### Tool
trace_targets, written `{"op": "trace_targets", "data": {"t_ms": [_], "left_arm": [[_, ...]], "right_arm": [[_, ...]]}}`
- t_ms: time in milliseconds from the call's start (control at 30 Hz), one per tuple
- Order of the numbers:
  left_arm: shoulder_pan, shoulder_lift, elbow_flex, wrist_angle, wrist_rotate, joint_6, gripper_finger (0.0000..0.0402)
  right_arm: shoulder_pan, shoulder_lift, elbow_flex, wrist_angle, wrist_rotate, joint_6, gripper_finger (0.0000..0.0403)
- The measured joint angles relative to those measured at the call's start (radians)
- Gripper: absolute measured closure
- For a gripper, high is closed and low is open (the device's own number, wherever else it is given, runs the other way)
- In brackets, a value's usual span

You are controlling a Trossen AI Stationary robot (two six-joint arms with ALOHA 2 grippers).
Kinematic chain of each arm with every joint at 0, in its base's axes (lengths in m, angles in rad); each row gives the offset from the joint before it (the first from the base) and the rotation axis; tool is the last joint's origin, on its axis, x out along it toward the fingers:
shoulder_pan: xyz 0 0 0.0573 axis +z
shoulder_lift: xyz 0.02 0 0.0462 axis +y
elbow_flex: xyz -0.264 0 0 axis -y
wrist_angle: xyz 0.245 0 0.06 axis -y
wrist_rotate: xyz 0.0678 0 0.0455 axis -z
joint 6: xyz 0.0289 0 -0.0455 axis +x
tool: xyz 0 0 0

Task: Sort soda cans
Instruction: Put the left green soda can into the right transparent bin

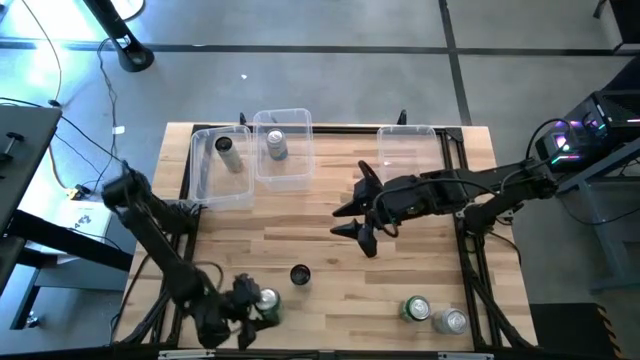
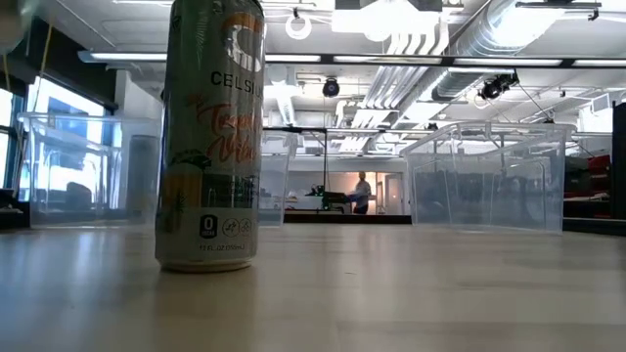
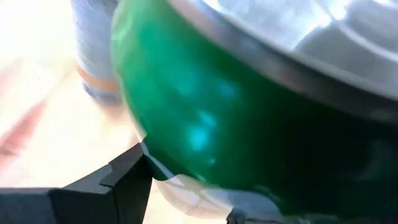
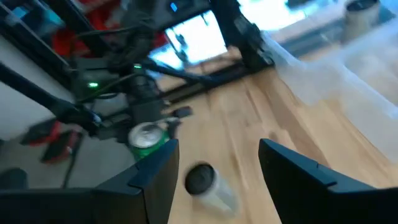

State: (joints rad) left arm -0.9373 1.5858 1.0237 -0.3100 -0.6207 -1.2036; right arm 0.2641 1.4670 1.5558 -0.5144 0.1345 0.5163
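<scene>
High view shows the left end effector [image 1: 250,312] clamped on a green can [image 1: 267,301] at six o'clock for binning, while the right end effector [image 1: 357,207] hovers, fingers apart, mid-bench [image 1: 300,225].

Both arms are matte black, built of slim tubular links joined by bulkier rounded joint housings, with thin dark cables running along them. The left arm's black two-finger gripper [image 1: 243,310] ends in angular, flat-faced jaws with stepped edges. The right arm's black gripper [image 1: 352,218] carries long tapering jaws, wedge-shaped and pointed; behind them sits a blocky wrist housing on a longer link.
</scene>
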Motion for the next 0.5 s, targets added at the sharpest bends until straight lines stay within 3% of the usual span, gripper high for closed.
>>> {"op": "trace_targets", "data": {"t_ms": [167,333,500], "left_arm": [[0.059,-0.152,0.002,-0.285,0.046,0.082,0.0125],[0.172,-0.263,0.001,-0.545,0.007,0.210,0.0124],[0.329,-0.331,0.000,-0.491,0.045,0.434,0.0125]], "right_arm": [[0.000,0.000,0.000,0.112,-0.019,-0.053,0.0187],[-0.002,0.000,0.000,0.125,-0.033,-0.098,0.0187],[-0.003,0.000,0.000,0.120,-0.005,-0.195,0.0187]]}}
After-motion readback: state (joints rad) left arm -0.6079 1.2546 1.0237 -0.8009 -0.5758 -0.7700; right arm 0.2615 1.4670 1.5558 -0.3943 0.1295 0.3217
